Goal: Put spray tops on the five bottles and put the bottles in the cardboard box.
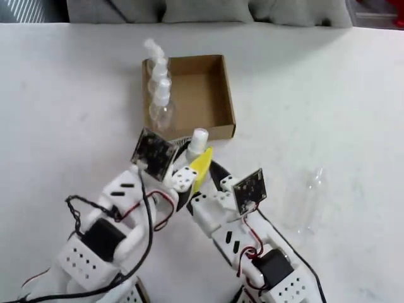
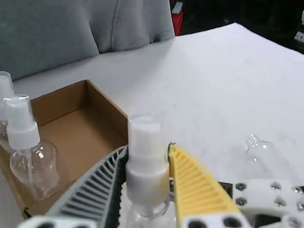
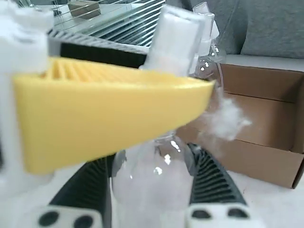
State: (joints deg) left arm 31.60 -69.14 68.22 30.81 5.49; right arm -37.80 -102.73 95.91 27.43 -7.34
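Note:
A clear bottle (image 3: 152,187) stands upright just in front of the cardboard box (image 1: 202,95), held by both arms. My right gripper (image 3: 152,192) is shut on its round body, one dark finger on each side. My left gripper (image 2: 147,173) is shut on the white spray top (image 2: 146,156) at the bottle's neck, between a grey and a yellow finger (image 1: 202,165). Bottles with spray tops (image 1: 159,88) stand along the box's left wall. One bare clear bottle (image 1: 309,199) lies on the table to the right.
The white table (image 1: 328,95) is open around the box and behind it. The box's right half (image 1: 205,88) holds nothing. Both arm bodies (image 1: 107,240) crowd the near edge. Grey cushions (image 2: 57,28) rise beyond the far edge.

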